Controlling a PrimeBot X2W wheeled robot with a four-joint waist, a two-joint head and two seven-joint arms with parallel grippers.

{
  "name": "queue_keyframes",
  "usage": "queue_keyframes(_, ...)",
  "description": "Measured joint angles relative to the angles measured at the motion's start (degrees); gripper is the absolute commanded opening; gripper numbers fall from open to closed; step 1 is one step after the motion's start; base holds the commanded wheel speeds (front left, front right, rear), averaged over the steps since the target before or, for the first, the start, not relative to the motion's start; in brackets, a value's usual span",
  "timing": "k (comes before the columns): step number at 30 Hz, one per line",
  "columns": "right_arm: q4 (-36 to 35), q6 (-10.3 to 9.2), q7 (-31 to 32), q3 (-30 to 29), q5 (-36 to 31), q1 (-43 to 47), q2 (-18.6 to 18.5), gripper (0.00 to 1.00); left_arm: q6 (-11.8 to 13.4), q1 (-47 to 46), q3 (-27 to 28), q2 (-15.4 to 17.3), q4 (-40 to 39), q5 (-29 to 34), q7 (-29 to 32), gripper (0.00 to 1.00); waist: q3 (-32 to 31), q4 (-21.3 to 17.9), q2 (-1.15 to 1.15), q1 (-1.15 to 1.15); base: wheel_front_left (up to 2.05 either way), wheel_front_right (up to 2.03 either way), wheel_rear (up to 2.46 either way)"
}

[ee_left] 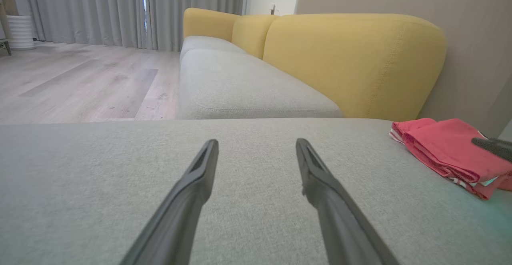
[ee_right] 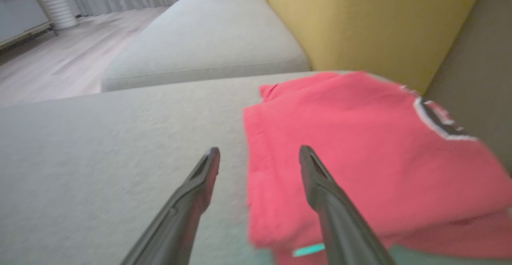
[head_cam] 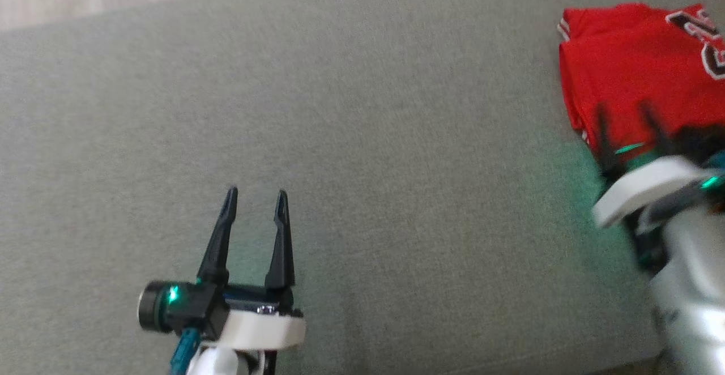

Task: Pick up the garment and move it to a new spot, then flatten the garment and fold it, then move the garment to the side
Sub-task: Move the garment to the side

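Your left end effector (head_cam: 256, 192) hangs with its fingers apart over the bare grey cushion (head_cam: 396, 109) near its front edge, probably parked clear of the work. At the cushion's right edge lies the folded red garment (head_cam: 634, 63), seemingly set aside as asked. Your right end effector (ee_right: 260, 149) stands spread over its near hem, gripping nothing. A yellow backrest (ee_left: 352, 57) rises beyond; nothing blocks you.

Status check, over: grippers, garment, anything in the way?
Left gripper open over the cushion. Right gripper open at the garment edge, holding nothing. Red garment folded, on the cushion's right side. Nothing blocking.
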Motion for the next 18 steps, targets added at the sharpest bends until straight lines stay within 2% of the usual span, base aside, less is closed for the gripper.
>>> queue_keyframes(6,-2.40,0.00,-4.22,6.23,-1.11,10.12,5.71,1.00,0.48,4.04,-0.10,0.00,0.80,-2.37,0.00,1.00,-6.21,2.28,0.00,-0.01,0.00,0.00,0.00)
queue_keyframes(10,-5.20,0.00,-6.33,6.27,-3.57,16.68,7.83,1.00,1.04,6.55,-0.01,0.00,1.01,-3.16,0.00,1.00,-10.51,4.03,0.00,-0.01,0.00,0.00,0.00)
queue_keyframes(18,-25.12,0.00,-6.79,-0.66,-8.90,29.34,11.92,1.00,1.96,11.12,0.83,0.01,-0.37,-3.33,0.00,1.00,-17.05,7.13,0.00,-0.01,0.00,0.00,0.00)
